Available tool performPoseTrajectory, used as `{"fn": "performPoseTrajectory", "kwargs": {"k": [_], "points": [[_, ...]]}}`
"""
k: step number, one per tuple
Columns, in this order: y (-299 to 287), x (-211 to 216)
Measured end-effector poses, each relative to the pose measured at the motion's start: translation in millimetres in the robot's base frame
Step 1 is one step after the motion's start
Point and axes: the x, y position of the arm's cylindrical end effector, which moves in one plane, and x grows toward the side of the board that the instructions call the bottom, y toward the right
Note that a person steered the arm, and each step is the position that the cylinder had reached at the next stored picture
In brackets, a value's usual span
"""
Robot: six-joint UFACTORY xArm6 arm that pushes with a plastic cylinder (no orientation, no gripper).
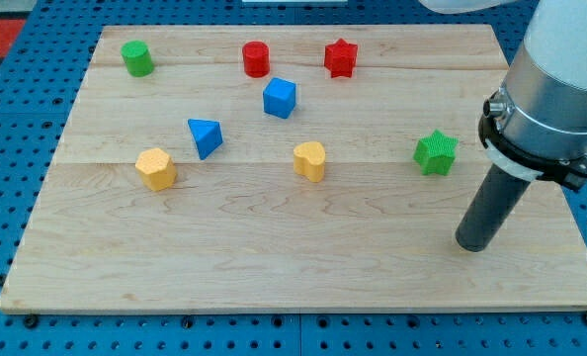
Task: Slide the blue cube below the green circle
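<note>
Starting at the view's left, the green circle [136, 57], a short cylinder, stands near the top left corner of the wooden counter [274, 257], well apart from everything else. Lower down and a little to the right sits a yellow hexagonal block [156, 168], and just up and right of it lies a blue triangular block [205, 136], the two near each other but not touching. Moving right along the top edge, a red cylinder [256, 58] stands upright. Just below it and slightly right is the blue cube [280, 98], close to the red cylinder yet apart from it; it lies well to the right of the green circle and only a little lower, so it is not below that circle. Further down, near the middle of the counter, rests a yellow heart-like block [310, 160]. Up near the top edge, right of the red cylinder, is a red star [341, 57]. Toward the view's right, a green star [436, 152] sits alone at mid height. My rig carries no gripper, so there is nothing to report as parted or closed; it ends in a dark rod, and my tip [471, 245] rests on the counter down and right of the green star, apart from it and far from the blue cube, touching no block.
</note>
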Motion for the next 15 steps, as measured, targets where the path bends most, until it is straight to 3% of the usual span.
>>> {"fn": "performPoseTrajectory", "kwargs": {"k": [2,3,6,7,8,9,10,12,15], "points": [[-8.6,-4.7],[-34.3,-55.6],[-95.9,-116.2],[-91.5,-165.1],[-126.5,-206.1],[-180.4,-206.2],[-272.2,-207.6],[-247.6,-237.9],[-351.4,-248.2]]}}
